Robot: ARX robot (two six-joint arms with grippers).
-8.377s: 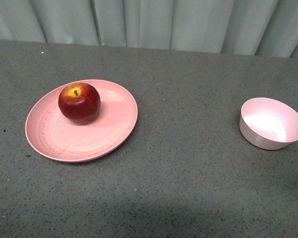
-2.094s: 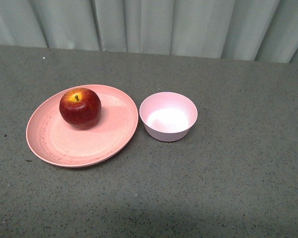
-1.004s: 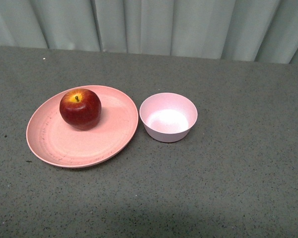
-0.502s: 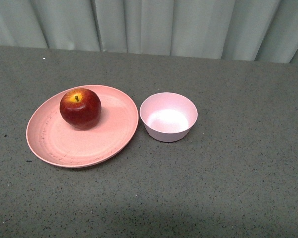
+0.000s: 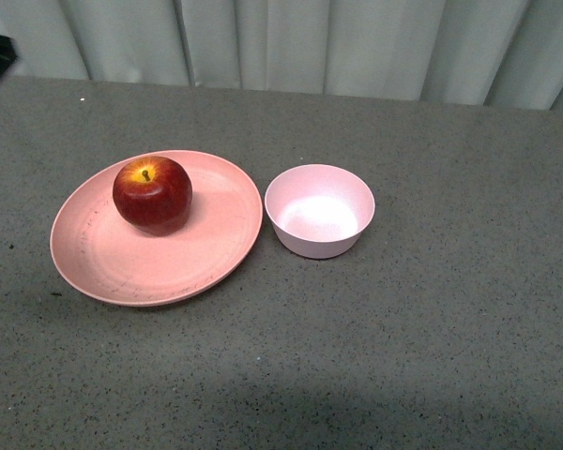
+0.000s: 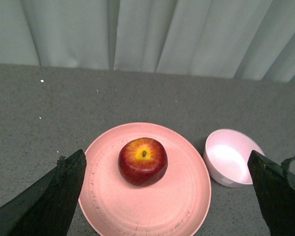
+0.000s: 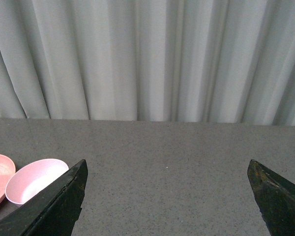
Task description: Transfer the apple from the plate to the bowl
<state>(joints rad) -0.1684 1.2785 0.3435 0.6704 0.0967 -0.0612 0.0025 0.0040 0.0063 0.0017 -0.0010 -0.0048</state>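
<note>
Since the apple (image 5: 152, 194) sits near the plate's (image 5: 178, 267) middle, centred ahead of the left pincer (image 6: 164, 153), which gapes wide, that arm is nearer. The right pincer (image 7: 167, 162), also wide, faces counter (image 7: 187, 187) right of the bowl (image 5: 317, 246).

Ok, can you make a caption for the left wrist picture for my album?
Open left gripper faces the apple on the plate, empty bowl beside the plate.
</note>
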